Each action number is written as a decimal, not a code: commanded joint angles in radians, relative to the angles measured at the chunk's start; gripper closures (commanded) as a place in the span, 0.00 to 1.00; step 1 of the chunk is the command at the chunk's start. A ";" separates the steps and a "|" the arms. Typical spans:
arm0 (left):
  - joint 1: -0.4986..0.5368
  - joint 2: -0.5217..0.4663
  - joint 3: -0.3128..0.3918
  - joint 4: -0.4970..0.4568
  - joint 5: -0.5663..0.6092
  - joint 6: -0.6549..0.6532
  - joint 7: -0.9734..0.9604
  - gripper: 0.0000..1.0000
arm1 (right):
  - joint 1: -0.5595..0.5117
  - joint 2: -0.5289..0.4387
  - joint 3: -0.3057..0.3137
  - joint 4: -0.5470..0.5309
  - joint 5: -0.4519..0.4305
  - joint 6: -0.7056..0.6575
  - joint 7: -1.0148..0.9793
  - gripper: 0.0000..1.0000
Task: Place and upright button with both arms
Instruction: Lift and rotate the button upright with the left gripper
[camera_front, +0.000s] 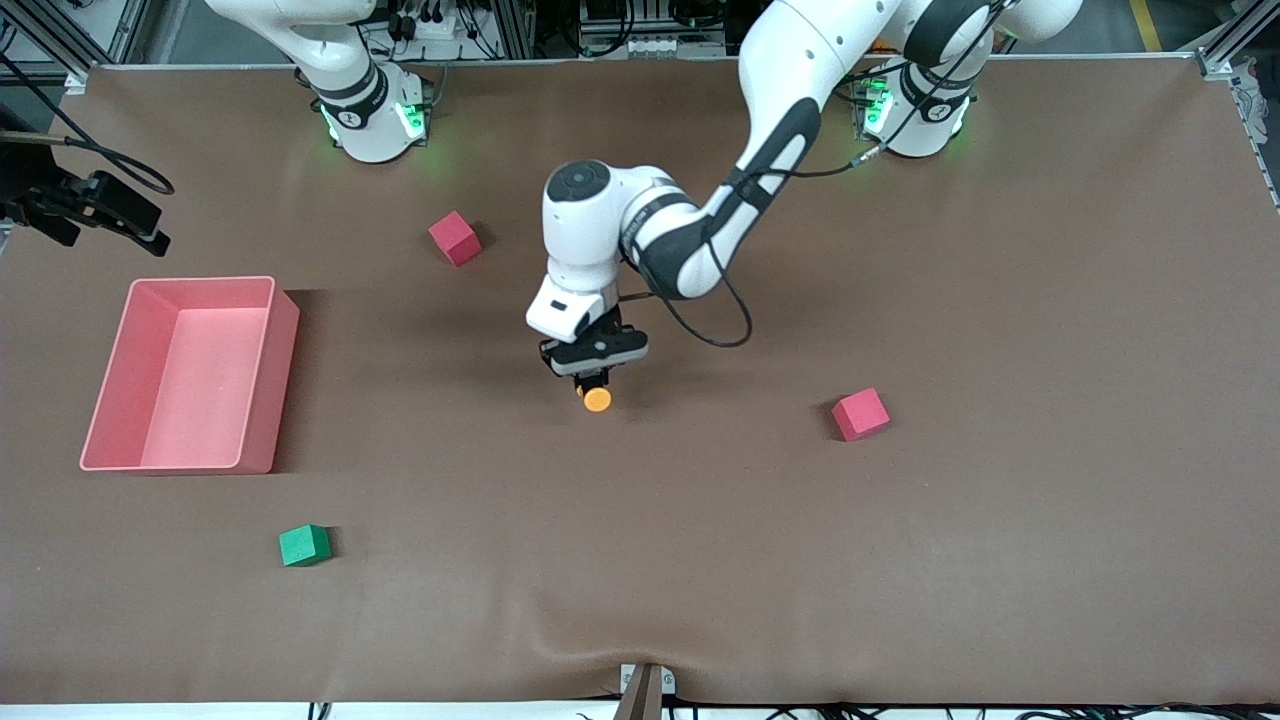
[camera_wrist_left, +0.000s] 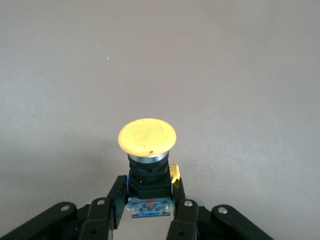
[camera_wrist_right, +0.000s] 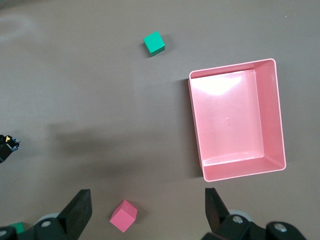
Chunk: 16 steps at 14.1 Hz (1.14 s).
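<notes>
Left gripper (camera_front: 596, 378) clamped on button (camera_front: 597, 399) body, orange cap sticking out past fingertips, over mid-table. Right gripper (camera_wrist_right: 145, 210) waits, jaws wide, empty, high up beside pink bin (camera_wrist_right: 280, 150). Step: carry/place. Next likely: lower, set upright, release.

1. Left gripper (camera_front: 594, 378) sits mid-table clamping the button (camera_front: 597, 399); bare mat all round it.
2. Nearest obstacles, each well apart: two red cubes (camera_front: 455, 238) (camera_front: 860, 414).
3. Pink bin (camera_front: 190, 372) and green cube (camera_front: 304, 545) lie well below the right arm's end.
</notes>
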 joint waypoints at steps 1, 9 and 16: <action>-0.042 0.006 0.017 -0.011 0.128 0.021 -0.082 1.00 | -0.010 0.000 0.007 0.009 -0.015 -0.012 -0.010 0.00; -0.077 0.041 0.015 -0.031 0.600 0.019 -0.400 1.00 | -0.010 0.000 0.007 0.009 -0.013 -0.016 -0.009 0.00; -0.097 0.147 0.015 -0.032 0.950 0.019 -0.742 1.00 | -0.010 0.000 0.007 0.009 -0.013 -0.016 -0.007 0.00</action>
